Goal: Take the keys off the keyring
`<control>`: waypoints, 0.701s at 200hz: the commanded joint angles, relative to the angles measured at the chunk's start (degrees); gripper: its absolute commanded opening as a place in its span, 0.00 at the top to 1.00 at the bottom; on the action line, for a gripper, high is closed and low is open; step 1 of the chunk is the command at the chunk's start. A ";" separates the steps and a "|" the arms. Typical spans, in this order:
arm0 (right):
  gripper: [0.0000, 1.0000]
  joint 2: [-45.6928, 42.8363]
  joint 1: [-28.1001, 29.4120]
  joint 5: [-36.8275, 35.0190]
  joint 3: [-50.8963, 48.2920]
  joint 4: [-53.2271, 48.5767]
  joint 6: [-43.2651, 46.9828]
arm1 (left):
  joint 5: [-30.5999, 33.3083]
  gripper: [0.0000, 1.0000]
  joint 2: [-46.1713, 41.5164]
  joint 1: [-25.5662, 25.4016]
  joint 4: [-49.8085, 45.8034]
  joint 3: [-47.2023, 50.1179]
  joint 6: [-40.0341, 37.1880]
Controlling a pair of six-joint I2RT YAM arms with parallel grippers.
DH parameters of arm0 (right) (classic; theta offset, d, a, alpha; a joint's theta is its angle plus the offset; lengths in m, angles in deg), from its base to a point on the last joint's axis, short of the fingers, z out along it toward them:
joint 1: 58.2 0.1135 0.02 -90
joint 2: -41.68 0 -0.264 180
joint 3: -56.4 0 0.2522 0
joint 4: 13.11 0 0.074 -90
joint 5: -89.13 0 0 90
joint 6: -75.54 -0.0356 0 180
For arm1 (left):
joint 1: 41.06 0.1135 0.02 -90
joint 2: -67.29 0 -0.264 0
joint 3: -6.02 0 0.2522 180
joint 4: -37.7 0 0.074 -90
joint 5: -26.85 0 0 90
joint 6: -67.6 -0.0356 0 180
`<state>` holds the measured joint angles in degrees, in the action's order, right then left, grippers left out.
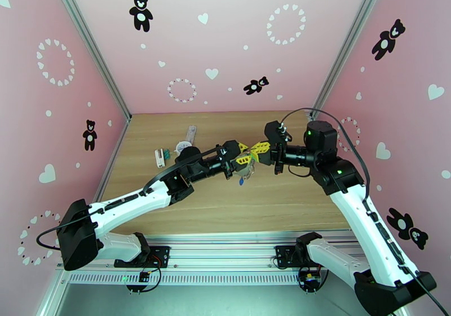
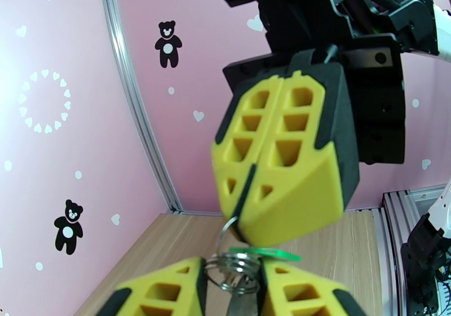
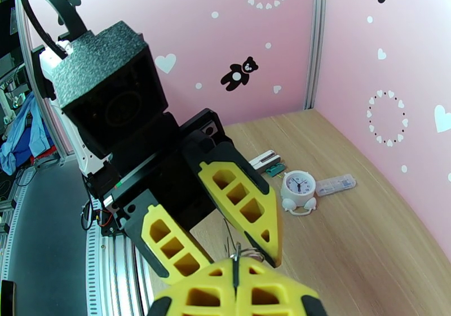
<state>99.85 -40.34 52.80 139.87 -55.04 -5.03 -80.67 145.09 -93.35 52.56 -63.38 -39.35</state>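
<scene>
Both grippers meet above the middle of the table. My left gripper [image 1: 242, 155] [image 2: 232, 289] holds the keyring's cluster of silvery rings [image 2: 232, 271] between its yellow fingers [image 2: 163, 292]. The bright green key head [image 2: 265, 253] lies flat just above those rings. My right gripper [image 1: 257, 149] [image 2: 243, 234] [image 3: 237, 286] is shut on the keyring's thin wire loop [image 2: 224, 231], right above the left fingers. The blue key [image 1: 241, 181] dangles below the two grippers. In the right wrist view the left gripper's fingers [image 3: 243, 204] straddle the thin wire [image 3: 237, 253].
A round white dial-faced clock [image 1: 184, 147] [image 3: 297, 186] stands at the back left of the wooden table [image 1: 225, 204]. Beside it lie a white-and-green block [image 1: 162, 154] [image 3: 270, 164] and a clear stick [image 1: 191, 134] [image 3: 336, 184]. Pink walls close three sides.
</scene>
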 commanded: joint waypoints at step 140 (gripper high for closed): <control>1.00 -1.18 5.30 -7.32 2.06 -7.75 8.93 | -3.45 0.76 -1.72 1.19 -2.10 -1.59 1.25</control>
<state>99.54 -37.56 48.91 140.11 -58.82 0.61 -82.51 144.78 -92.91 51.16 -63.27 -38.65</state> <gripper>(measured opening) 0.035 0.245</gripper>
